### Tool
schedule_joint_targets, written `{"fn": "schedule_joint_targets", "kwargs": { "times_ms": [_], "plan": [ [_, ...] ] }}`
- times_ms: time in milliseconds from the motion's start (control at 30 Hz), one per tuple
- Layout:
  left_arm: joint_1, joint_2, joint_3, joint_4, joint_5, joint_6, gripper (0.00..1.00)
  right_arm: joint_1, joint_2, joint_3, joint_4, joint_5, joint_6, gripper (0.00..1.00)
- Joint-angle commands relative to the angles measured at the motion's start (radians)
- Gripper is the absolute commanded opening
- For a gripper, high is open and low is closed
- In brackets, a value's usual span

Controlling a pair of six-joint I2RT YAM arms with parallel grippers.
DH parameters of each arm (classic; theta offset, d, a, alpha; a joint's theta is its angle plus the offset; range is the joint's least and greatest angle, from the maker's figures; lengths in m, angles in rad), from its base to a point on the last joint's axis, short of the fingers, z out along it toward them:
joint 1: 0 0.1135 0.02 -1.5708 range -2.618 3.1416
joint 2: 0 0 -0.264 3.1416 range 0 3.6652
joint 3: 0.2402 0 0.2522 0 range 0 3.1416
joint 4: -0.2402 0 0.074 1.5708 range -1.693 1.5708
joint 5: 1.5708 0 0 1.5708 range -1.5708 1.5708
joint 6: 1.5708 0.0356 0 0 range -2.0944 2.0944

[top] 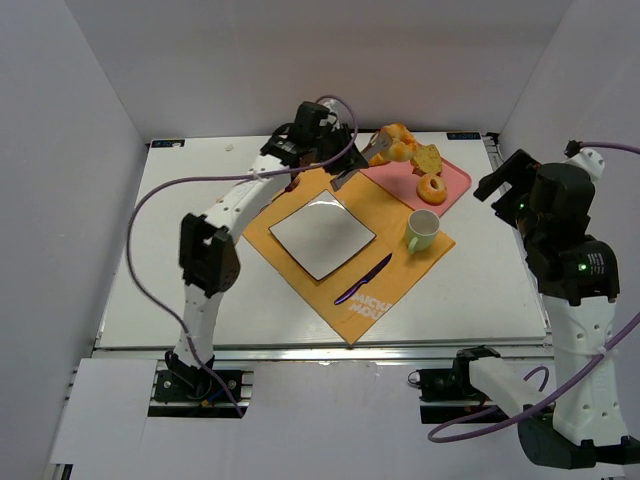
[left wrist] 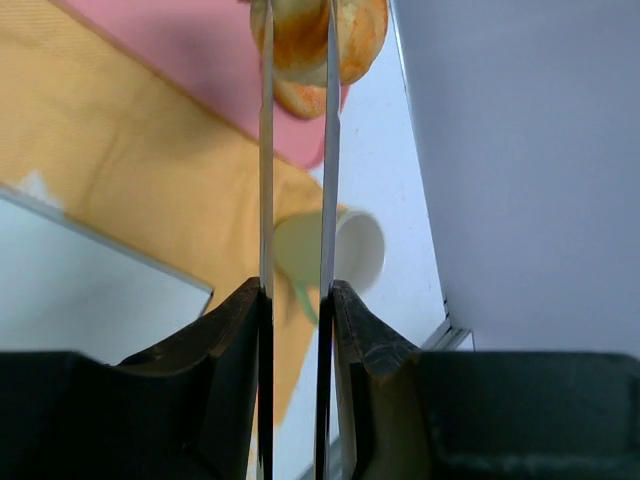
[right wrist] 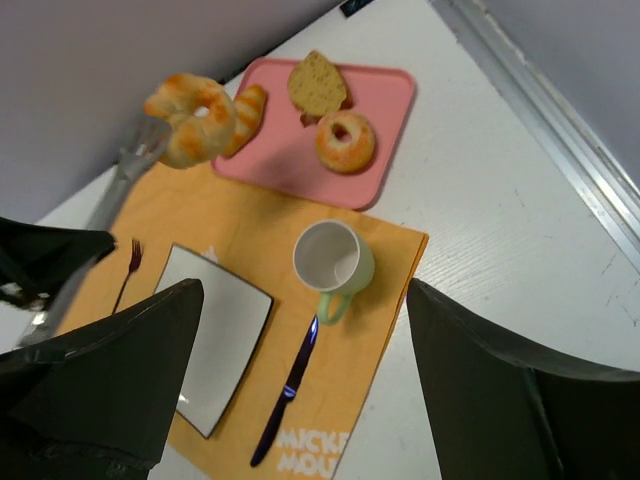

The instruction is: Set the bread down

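A ring-shaped golden bread [top: 393, 143] [right wrist: 195, 120] [left wrist: 350, 40] hangs pinched between the tips of metal tongs [top: 352, 172] [right wrist: 120, 180] [left wrist: 266, 150], above the left corner of the pink tray [top: 455, 180] [right wrist: 390, 90]. My left gripper [top: 335, 135] [left wrist: 297, 290] is shut on the tongs' two arms, squeezing them nearly parallel. The white square plate [top: 322, 235] [right wrist: 215, 340] lies on the orange placemat [top: 390, 290], below and left of the bread. My right gripper [top: 505, 185] [right wrist: 305, 290] hangs open high over the table's right side, holding nothing.
On the tray lie a bread slice [top: 428, 158] [right wrist: 317, 85], a small donut [top: 432, 188] [right wrist: 345, 140] and a croissant [right wrist: 248, 105]. A green mug [top: 422, 230] [right wrist: 335, 258] and a purple knife [top: 363, 278] lie right of the plate, a fork [right wrist: 128, 270] to its left.
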Motion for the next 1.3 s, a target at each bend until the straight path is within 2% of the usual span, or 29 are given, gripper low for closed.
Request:
{"fn": "schedule_joint_targets", "kwargs": {
  "times_ms": [0,33,133,233,267,367,600,800,933,967,1067,1133,1167,1267],
  "plan": [
    [0.0,-0.298,-0.152,-0.091,-0.073,0.052,0.14,-0.003,-0.027,-0.066,0.065,-0.143,-0.083,0.89],
    [0.0,-0.355,-0.308,-0.076,-0.093,0.052,0.11,-0.003,-0.032,-0.079,0.064,-0.166,-0.089,0.89],
    [0.0,-0.556,-0.574,-0.045,-0.139,0.032,0.11,-0.003,-0.044,-0.1,0.07,-0.171,-0.114,0.89],
    [0.002,-0.708,-0.729,-0.039,-0.181,0.009,0.12,-0.003,-0.058,-0.119,0.093,-0.159,-0.129,0.89],
    [0.002,-0.737,-0.812,-0.038,-0.196,-0.01,0.13,-0.005,-0.057,-0.119,0.091,-0.159,-0.129,0.89],
    [0.002,-0.822,-0.93,-0.015,-0.196,-0.039,0.16,-0.003,-0.047,-0.116,0.088,-0.192,-0.128,0.89],
    [0.0,-0.857,-1.067,0.014,-0.169,-0.04,0.18,-0.003,-0.052,-0.133,0.096,-0.223,-0.106,0.89],
    [0.0,-0.811,-1.078,0.034,-0.15,-0.039,0.21,-0.003,-0.053,-0.123,0.081,-0.24,-0.112,0.89],
    [0.0,-0.787,-1.019,-0.03,-0.17,-0.021,0.38,-0.003,-0.063,-0.133,0.076,-0.237,-0.112,0.89],
    [0.002,-0.783,-1.005,-0.048,-0.194,-0.008,0.46,-0.003,-0.064,-0.136,0.076,-0.237,-0.111,0.89],
    [0.0,-0.78,-0.953,-0.134,-0.237,0.021,0.56,-0.003,-0.072,-0.146,0.075,-0.239,-0.111,0.89],
    [0.0,-0.779,-0.94,-0.17,-0.245,0.027,0.58,-0.003,-0.079,-0.156,0.078,-0.24,-0.105,0.89],
    [0.0,-0.779,-0.932,-0.182,-0.25,0.035,0.64,-0.005,-0.081,-0.16,0.079,-0.242,-0.103,0.89],
    [0.0,-0.785,-0.922,-0.203,-0.262,0.038,0.65,-0.005,-0.086,-0.171,0.09,-0.24,-0.095,0.89]
  ]
}}
